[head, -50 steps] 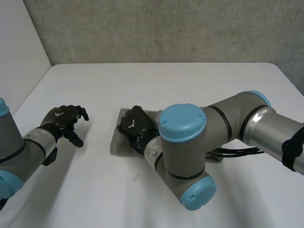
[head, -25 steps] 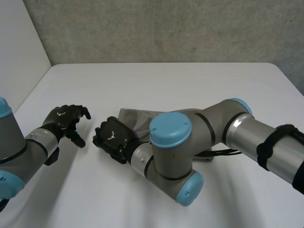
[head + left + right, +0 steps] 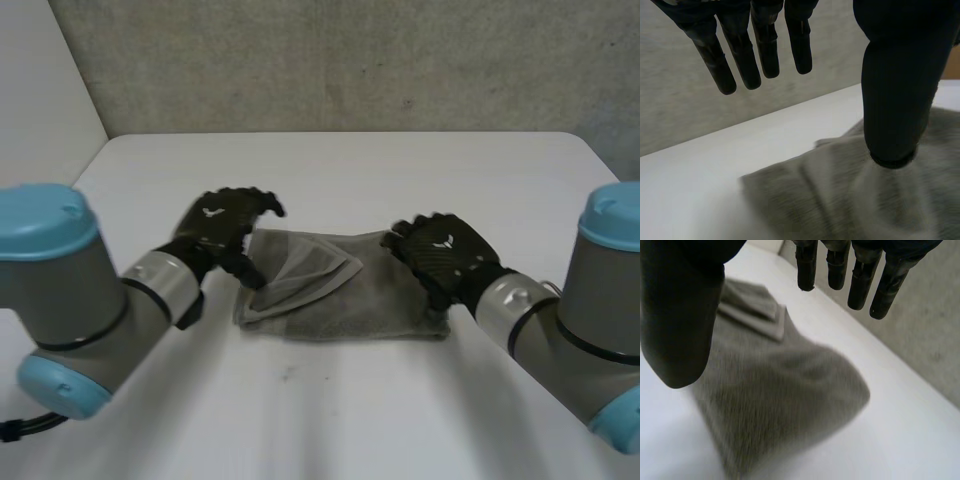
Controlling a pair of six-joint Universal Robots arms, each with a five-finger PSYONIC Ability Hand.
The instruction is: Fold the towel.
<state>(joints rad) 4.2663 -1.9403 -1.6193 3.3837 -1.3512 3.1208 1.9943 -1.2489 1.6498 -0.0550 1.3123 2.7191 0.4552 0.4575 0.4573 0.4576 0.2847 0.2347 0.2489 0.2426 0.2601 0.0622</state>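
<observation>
The grey towel (image 3: pixel 335 290) lies folded into a long strip on the white table (image 3: pixel 330 170), with a loose flap turned over near its left end. My left hand (image 3: pixel 222 228) hovers at the towel's left end, open. In the left wrist view its fingers (image 3: pixel 765 50) are straight and its thumb (image 3: pixel 895 100) hangs just over the towel (image 3: pixel 830 200). My right hand (image 3: pixel 442 255) is over the towel's right end, open. The right wrist view has its fingers (image 3: pixel 860 275) straight and spread from the thumb (image 3: pixel 680 315), with the towel (image 3: pixel 780 390) beneath.
A grey concrete wall (image 3: pixel 350 60) runs behind the table's far edge. Bare tabletop lies in front of and behind the towel. The right arm's big elbow (image 3: pixel 610 300) stands at the table's right front.
My right arm has swung from the towel's left end back to its right end, uncovering the towel, and its hand has opened. My left hand has moved right to the towel's left end.
</observation>
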